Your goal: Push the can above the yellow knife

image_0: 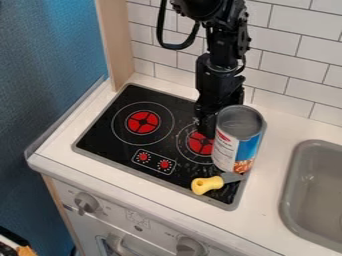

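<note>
My gripper [208, 131] hangs down over the right burner of the black stovetop, directly left of the can and very close to it. Whether the two touch cannot be made out. The can [235, 142] is upright, with a grey top and a white and blue label, at the right edge of the stovetop. A knife with a yellow handle [208, 185] lies at the stovetop's front right corner, its grey blade pointing right toward the can's base. The can stands just behind the blade.
The black stovetop [110, 137] has two red burners and two red knobs printed on it. A grey sink [317, 200] is set into the white counter [160, 189] on the right. White wall tiles rise behind, and a wooden post [117, 40] stands at the back left.
</note>
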### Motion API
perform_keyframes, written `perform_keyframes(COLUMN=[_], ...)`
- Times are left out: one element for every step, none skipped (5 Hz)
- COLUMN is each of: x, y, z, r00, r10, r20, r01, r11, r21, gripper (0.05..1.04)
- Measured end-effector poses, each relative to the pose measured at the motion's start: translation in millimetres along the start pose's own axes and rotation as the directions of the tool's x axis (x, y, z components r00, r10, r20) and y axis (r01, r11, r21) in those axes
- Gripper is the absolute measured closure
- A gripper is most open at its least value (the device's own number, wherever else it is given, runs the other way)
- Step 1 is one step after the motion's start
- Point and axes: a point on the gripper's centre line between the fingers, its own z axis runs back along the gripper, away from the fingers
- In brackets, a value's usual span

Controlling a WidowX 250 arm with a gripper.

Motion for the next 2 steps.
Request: perform_keyframes(x=[0.8,9.3], y=[-4.8,-3.6], z=[4.4,5.2], r00=[1.000,0.999], r10=[0.009,0.037], r20=[-0.013,-0.002], r01=[-0.009,-0.037], r11=[1.000,0.999], r21=[-0.010,-0.009], gripper=[0.083,0.083])
